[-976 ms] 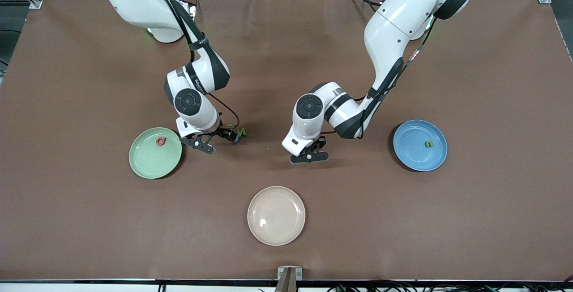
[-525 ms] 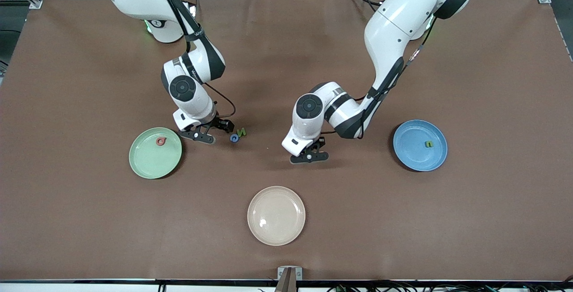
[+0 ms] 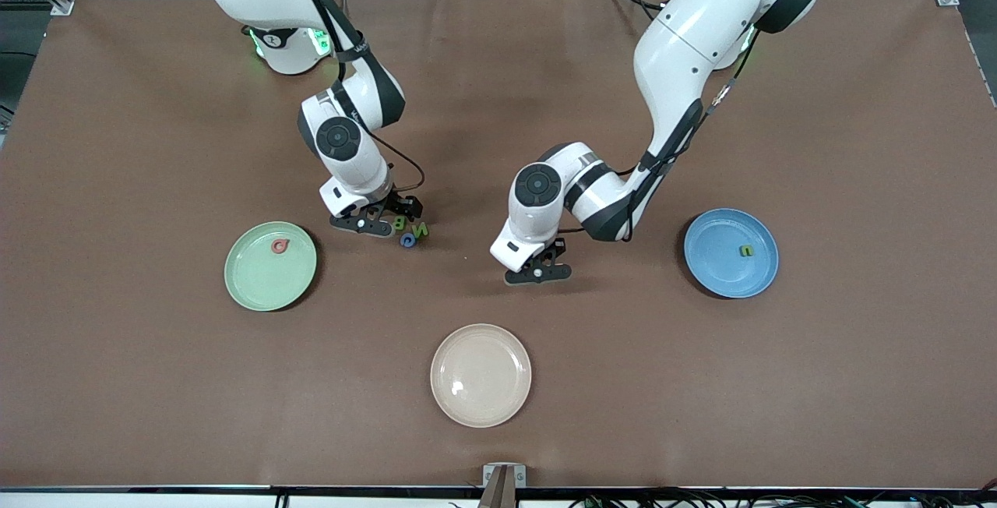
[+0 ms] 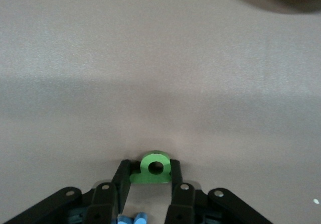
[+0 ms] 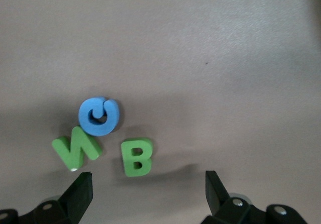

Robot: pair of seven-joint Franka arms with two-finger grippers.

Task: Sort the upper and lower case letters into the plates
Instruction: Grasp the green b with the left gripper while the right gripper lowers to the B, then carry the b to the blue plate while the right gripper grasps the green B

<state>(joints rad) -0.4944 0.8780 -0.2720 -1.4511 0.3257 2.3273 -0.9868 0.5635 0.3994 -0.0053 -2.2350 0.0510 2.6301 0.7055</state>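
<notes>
Since the earlier frame the right gripper [image 3: 379,221] has swung from the mint green plate [image 3: 270,266] toward the letter cluster and now hangs over it, jaws spread wide and holding nothing above the green B [image 5: 136,157], green N [image 5: 76,151] and blue letter [image 5: 99,115]. Toward the left arm's end from that cluster, the left gripper [image 3: 537,266] sits low over the table, jaws clamped on a small green letter [image 4: 155,168], forearm bent back toward the blue plate [image 3: 731,252]

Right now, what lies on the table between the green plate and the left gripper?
In the front view, the right gripper hangs open over three loose letters, green N, green B and a blue one, between green plate and left gripper.
</notes>
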